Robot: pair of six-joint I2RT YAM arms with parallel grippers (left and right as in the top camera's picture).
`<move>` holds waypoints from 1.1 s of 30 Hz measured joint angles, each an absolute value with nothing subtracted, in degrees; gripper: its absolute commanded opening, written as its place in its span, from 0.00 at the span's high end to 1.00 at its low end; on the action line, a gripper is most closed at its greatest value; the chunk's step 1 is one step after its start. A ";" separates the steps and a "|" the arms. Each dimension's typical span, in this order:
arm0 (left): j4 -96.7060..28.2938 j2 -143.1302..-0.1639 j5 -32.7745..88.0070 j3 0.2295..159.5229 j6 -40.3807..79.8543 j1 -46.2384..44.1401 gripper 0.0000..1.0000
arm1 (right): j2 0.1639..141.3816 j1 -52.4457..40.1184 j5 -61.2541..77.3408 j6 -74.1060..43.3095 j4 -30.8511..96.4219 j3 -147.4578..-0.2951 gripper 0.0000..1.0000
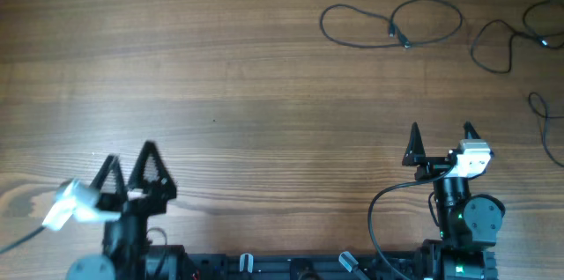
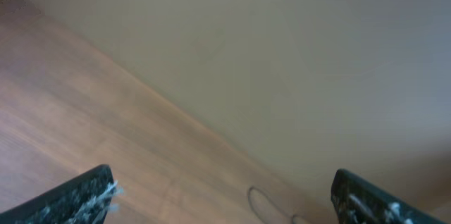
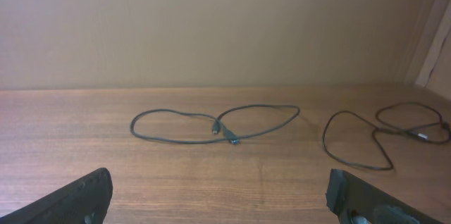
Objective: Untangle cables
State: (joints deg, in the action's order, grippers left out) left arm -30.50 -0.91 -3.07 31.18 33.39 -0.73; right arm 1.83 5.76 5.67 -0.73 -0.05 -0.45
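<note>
several cables (image 1: 392,25) lie looped at the far right of the worktop (image 1: 220,69), well apart from the left pincer (image 1: 129,153) and right pincer (image 1: 441,128), both released. a careless drag could pull one loop across another.

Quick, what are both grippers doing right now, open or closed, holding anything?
Left gripper: open, holding nothing.
Right gripper: open, holding nothing.

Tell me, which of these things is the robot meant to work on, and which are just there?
Part of the job: looped cable; second cable beside it; third cable at the table's edge; left pincer and right pincer, both open.
Just there: thick black wire to the right arm; wooden table.
</note>
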 measured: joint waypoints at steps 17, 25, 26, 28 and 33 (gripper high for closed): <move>-3.60 -0.84 1.65 1.76 18.72 -0.73 0.00 | 1.83 5.76 5.67 -0.73 -0.05 -0.45 0.00; -4.16 -0.84 1.65 0.80 16.58 -0.73 0.00 | 1.83 5.76 5.67 -0.73 -0.05 -0.45 0.00; -4.19 -0.84 1.65 0.80 16.58 -0.73 0.00 | 1.83 5.76 5.67 -0.73 -0.05 -0.45 0.00; -4.21 -0.84 1.65 0.80 16.58 -0.73 0.00 | 1.83 5.76 5.67 -0.73 -0.05 -0.45 0.00; -4.21 -0.84 1.63 0.80 16.58 -0.73 0.00 | 1.83 5.76 5.67 -0.73 -0.05 -0.45 0.00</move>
State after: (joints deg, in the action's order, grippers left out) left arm -4.21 -0.84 1.63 0.80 16.58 -0.73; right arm 1.83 5.76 5.67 -0.73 -0.05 -0.45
